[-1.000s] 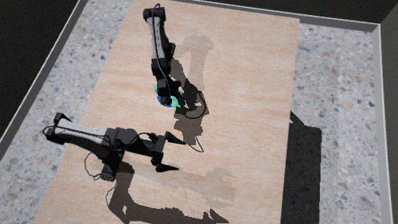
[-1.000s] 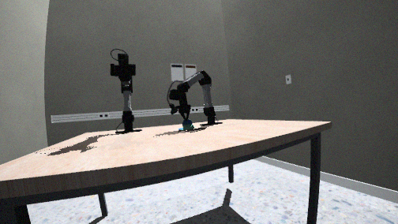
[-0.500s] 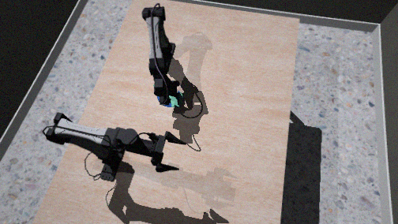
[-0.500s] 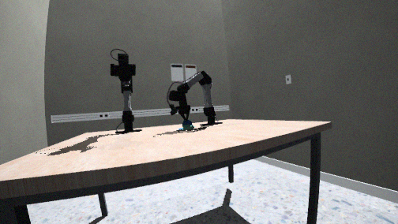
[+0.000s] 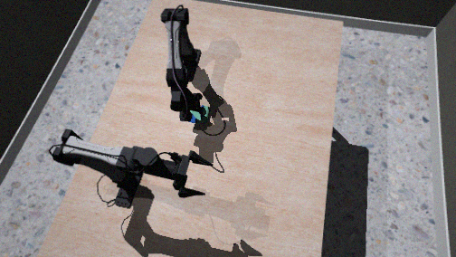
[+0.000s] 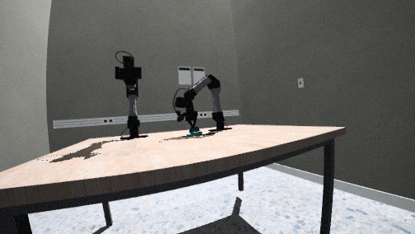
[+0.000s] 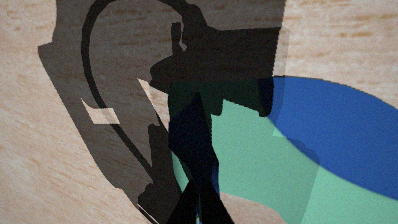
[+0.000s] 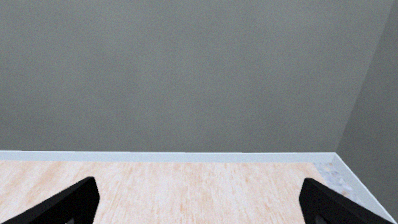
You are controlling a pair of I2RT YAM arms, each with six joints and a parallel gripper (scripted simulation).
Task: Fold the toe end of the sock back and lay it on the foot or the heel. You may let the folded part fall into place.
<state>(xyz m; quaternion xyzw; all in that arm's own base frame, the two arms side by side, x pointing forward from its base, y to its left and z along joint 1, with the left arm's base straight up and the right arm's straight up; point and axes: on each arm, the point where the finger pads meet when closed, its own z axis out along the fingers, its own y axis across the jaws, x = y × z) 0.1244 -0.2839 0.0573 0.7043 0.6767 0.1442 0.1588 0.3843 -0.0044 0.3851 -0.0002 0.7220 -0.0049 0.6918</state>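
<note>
Top view: L gripper (image 5: 204, 123) (image 6: 193, 125) (image 7: 199, 186) closed on sock (image 5: 196, 115) (image 6: 196, 133) (image 7: 260, 160), L arm (image 5: 175, 47) (image 6: 201, 85) partly over it; R gripper (image 5: 208, 179) (image 6: 128, 73) (image 8: 199, 192) open, apart.

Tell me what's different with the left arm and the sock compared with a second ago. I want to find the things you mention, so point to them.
In the top view, the left arm (image 5: 175, 50) (image 6: 216, 99) has swung its forearm toward the picture's left edge. In the exterior view, more of the sock's (image 5: 195, 115) (image 6: 197, 133) (image 7: 255, 155) green now shows in front of its blue. The left gripper (image 5: 202, 123) (image 6: 193, 124) (image 7: 199, 189) pinches the sock; when it took hold I can't tell. The right arm (image 5: 90, 151) (image 6: 132, 105) looks unmoved.
</note>
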